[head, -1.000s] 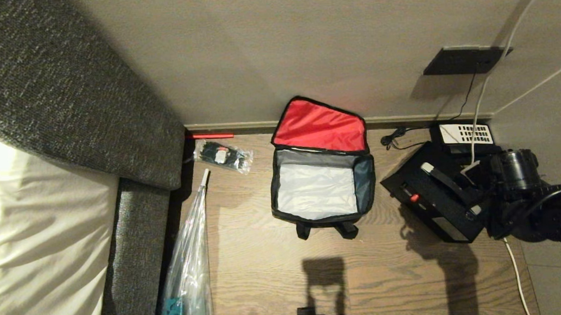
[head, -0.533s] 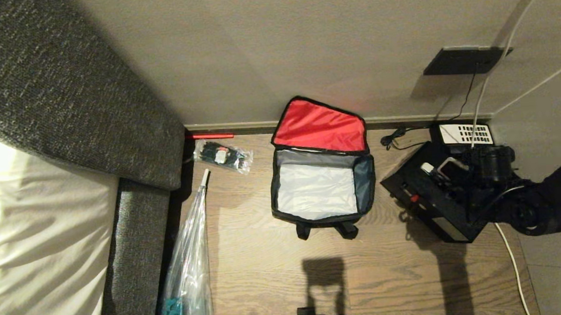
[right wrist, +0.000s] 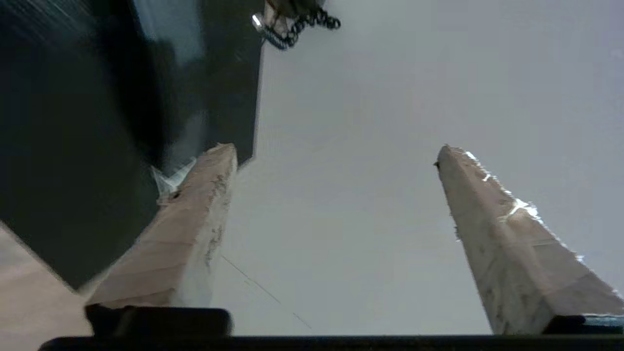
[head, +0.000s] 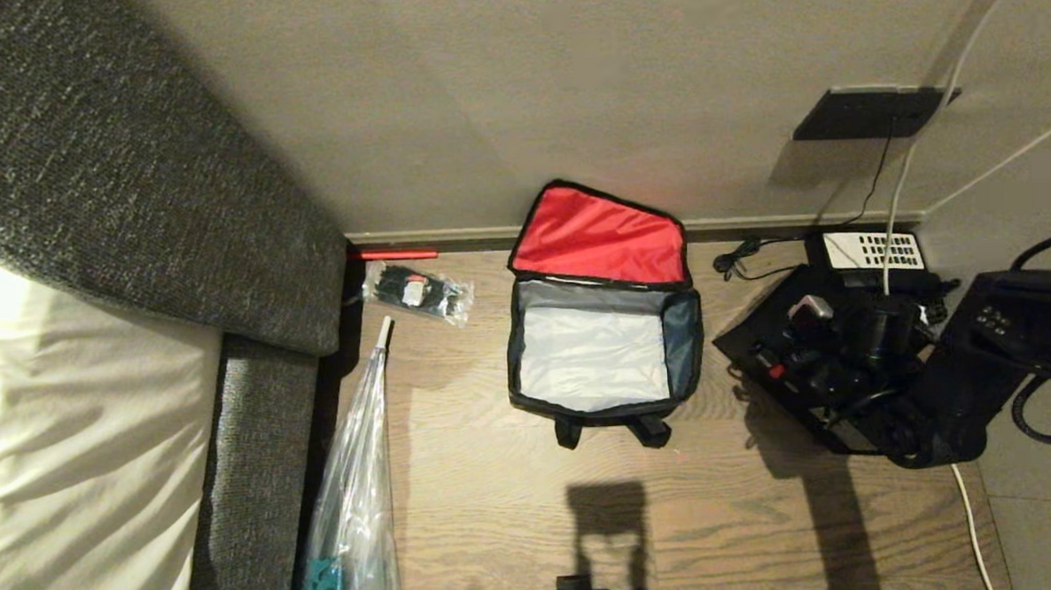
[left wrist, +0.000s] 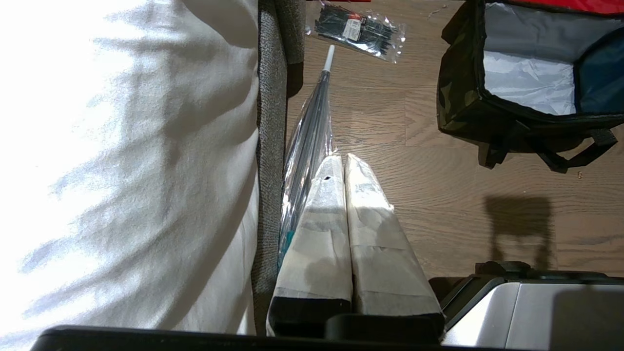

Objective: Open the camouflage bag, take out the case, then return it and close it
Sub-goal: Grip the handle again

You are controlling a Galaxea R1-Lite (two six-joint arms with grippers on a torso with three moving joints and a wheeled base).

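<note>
2 wide-apart fingers of the right gripper (right wrist: 336,151) hold nothing beside the glossy black hard case (head: 803,354); the next move calls for regripping it and returning it to the open red-lined camouflage bag (head: 602,327).

The camouflage bag (head: 600,327) stands open against the floor's far edge by the wall, its lid leaning back, so its mouth is reachable from above. On its left, bare floor (head: 480,474) separates it from a clear packet (head: 418,291) and a folded umbrella (head: 355,506) along the sofa (head: 257,449). On its right a narrow gap remains before the case (head: 803,363), where the right pincer (right wrist: 336,151) hangs with fingers spread; a telephone (head: 870,252) and cords crowd the far right corner.
</note>
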